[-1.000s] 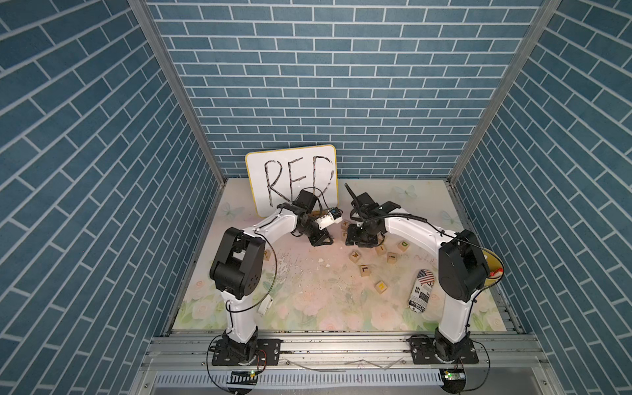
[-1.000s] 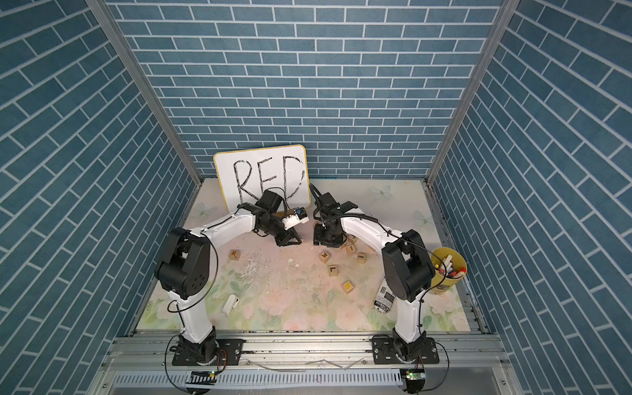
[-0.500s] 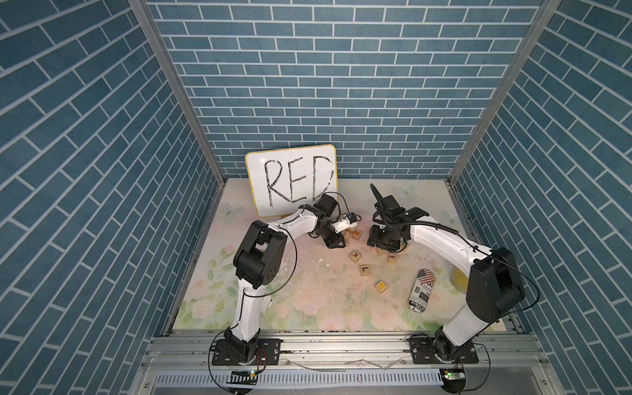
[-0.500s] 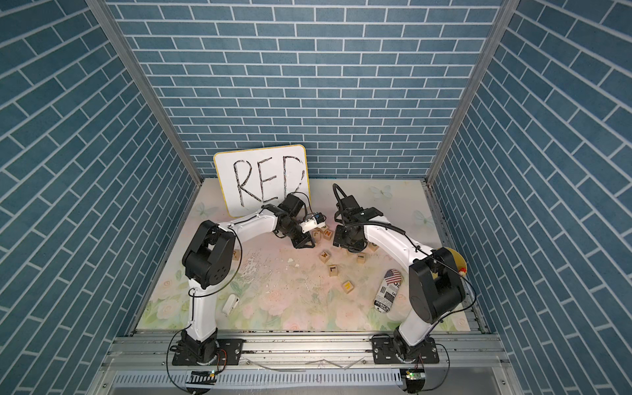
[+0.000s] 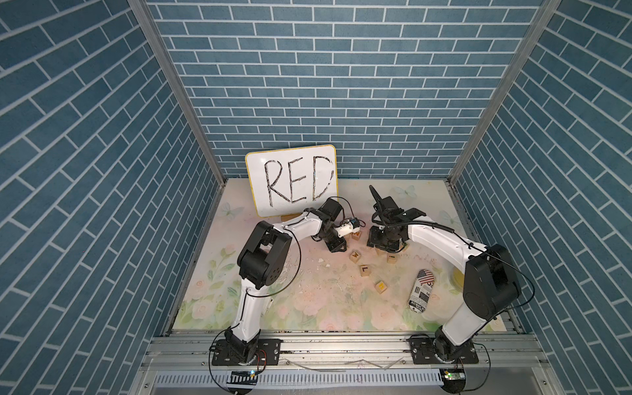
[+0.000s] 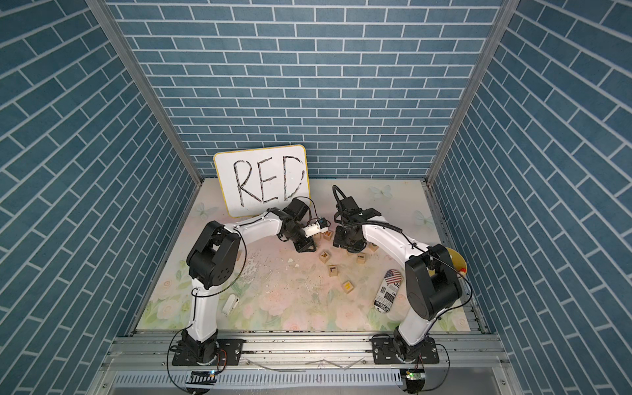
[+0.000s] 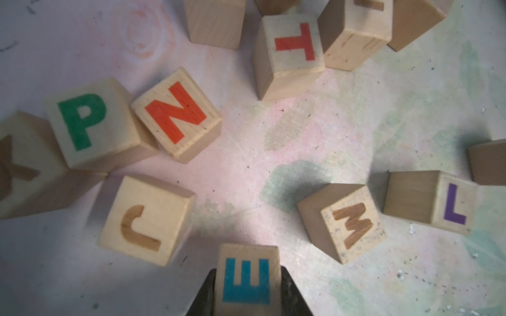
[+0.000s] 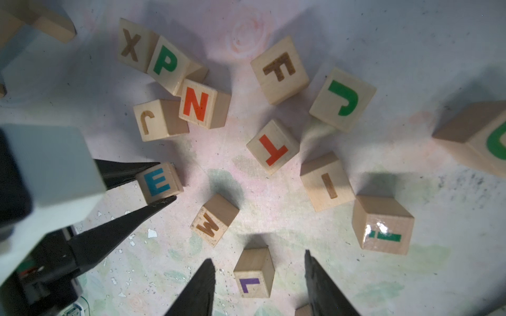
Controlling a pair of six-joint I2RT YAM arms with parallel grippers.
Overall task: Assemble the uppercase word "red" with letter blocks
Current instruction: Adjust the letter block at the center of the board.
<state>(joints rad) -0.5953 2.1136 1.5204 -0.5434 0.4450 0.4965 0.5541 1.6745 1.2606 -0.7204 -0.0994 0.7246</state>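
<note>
Left wrist view: the left pincer is clenched on the E block. Its two black fingers press against opposite sides, and the teal-blue letter faces the camera. Whether the cube is clear of the counter cannot be told. Nearest to it, and apart from it, lie a brown-lettered J block and a W block. Farther out, an orange-red N block rests against a green P block, and a red T block stands beyond. In the right wrist view the right pincer is released, its jaws about half open. A purple L block on the counter shows between them and touches neither finger. In both top views the two arms meet over this scatter of cubes at mid-counter, in front of a white board handwritten RED that leans on the back wall. A printed can lies nearer the right arm's base.
</note>
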